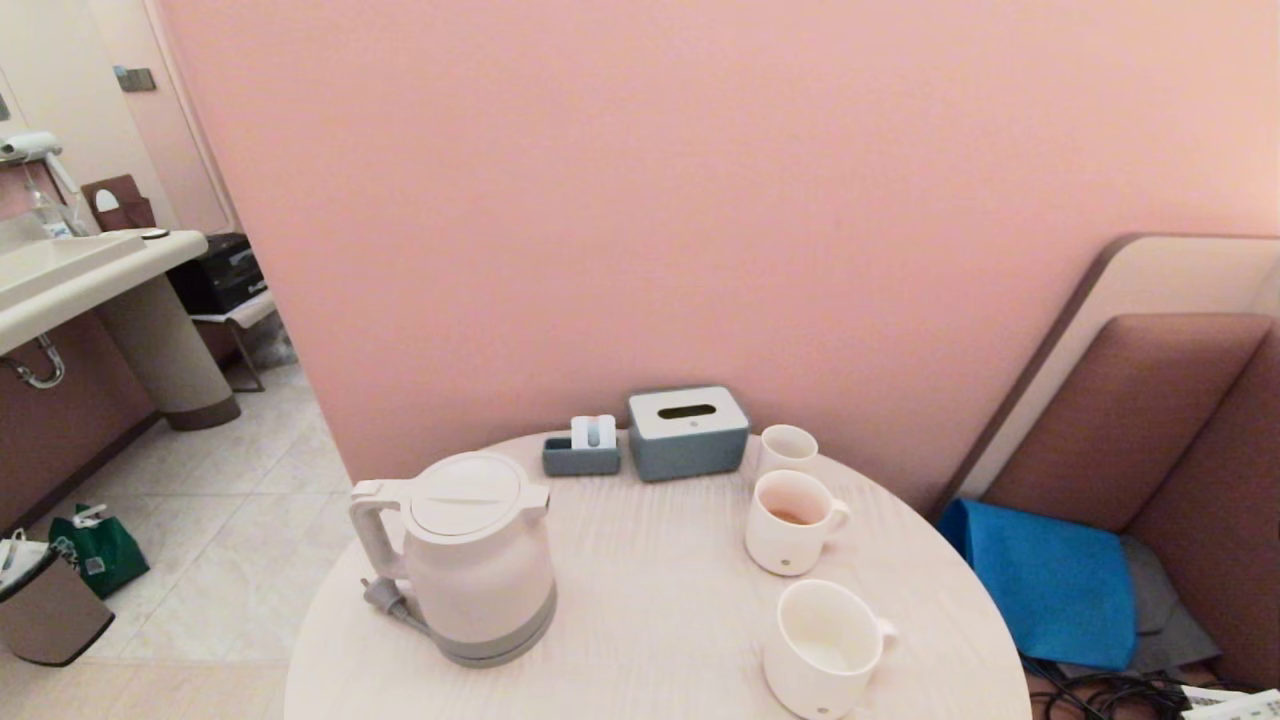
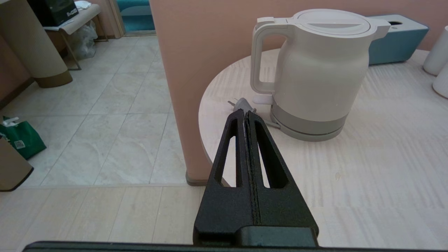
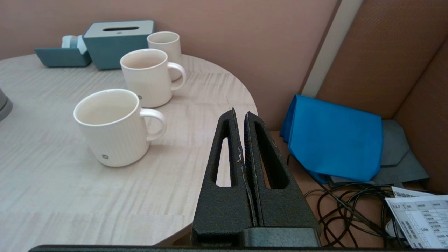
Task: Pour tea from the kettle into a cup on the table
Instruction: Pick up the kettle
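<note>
Pink wall behind a round table (image 1: 650,600) with pale wood-grain top, tiled floor off its left edge, brown upholstered seat off its right with a blue cloth (image 1: 1045,580) and a tangle of black cables (image 3: 350,206). Nearest, both grippers well above table height and short of the near edge, out of the head view: left gripper (image 2: 246,112) at the near-left edge, fingers pressed together and holding nothing, tips pointing toward the grey plug (image 2: 241,104) lying on the tabletop; right gripper (image 3: 239,113) at the near-right edge, fingers all but closed with only a hairline slit at the tips, likewise holding nothing. Next, near the near-right edge, a white mug (image 1: 825,650) with side handle and a small grey dot low on its wall, no liquid visible inside. Left of centre, toward the left edge, the kettle (image 1: 470,555) upright, lid on, loop handle facing the left edge, spout toward the mugs, well apart from them. Farther along the right side, the cup (image 1: 790,520), a matching mug, with a little reddish-brown tea (image 1: 790,516) in its bottom. Just behind it, a smaller handleless cup (image 1: 787,447). Along the far edge against the wall, a grey-blue tissue box (image 1: 688,430) and beside it a small grey-blue tray (image 1: 582,452) with a white item standing in it
</note>
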Tool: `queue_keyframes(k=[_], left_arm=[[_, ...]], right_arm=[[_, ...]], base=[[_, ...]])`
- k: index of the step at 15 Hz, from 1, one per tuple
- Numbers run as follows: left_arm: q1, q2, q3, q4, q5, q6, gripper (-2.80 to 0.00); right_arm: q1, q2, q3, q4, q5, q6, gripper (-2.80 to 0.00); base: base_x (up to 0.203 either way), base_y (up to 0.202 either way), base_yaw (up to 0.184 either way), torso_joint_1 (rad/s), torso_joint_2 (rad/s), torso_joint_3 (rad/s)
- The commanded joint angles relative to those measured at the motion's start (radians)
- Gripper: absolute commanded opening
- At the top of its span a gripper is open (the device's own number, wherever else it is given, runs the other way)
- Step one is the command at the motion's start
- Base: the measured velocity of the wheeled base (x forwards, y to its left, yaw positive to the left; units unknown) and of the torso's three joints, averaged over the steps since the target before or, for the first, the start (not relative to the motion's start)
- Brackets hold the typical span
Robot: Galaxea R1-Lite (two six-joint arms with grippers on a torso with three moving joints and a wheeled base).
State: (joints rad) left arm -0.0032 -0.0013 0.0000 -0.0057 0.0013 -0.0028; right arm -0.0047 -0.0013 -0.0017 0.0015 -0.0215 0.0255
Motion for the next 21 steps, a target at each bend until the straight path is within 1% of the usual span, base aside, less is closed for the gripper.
queue_keyframes(k=[1, 5, 6, 21], left_arm=[[0.000, 0.001, 0.000, -0.002, 0.001, 0.000, -2.80], [0.000, 0.001, 0.000, 0.000, -0.002, 0.013, -2.80], [0.000, 0.001, 0.000, 0.000, 0.000, 0.006, -2.80], [0.000, 0.001, 0.000, 0.000, 0.000, 0.004, -2.80]], right_arm=[[0.000, 0.001, 0.000, 0.000, 0.000, 0.002, -2.80], [0.000, 0.001, 0.000, 0.000, 0.000, 0.001, -2.80], [0.000, 0.001, 0.000, 0.000, 0.000, 0.001, -2.80], [0.000, 0.001, 0.000, 0.000, 0.000, 0.001, -2.80]], base=[[0.000, 0.000, 0.000, 0.000, 0.00, 0.000], [0.000, 0.000, 0.000, 0.000, 0.00, 0.000], [0.000, 0.000, 0.000, 0.000, 0.00, 0.000], [0.000, 0.000, 0.000, 0.000, 0.00, 0.000]])
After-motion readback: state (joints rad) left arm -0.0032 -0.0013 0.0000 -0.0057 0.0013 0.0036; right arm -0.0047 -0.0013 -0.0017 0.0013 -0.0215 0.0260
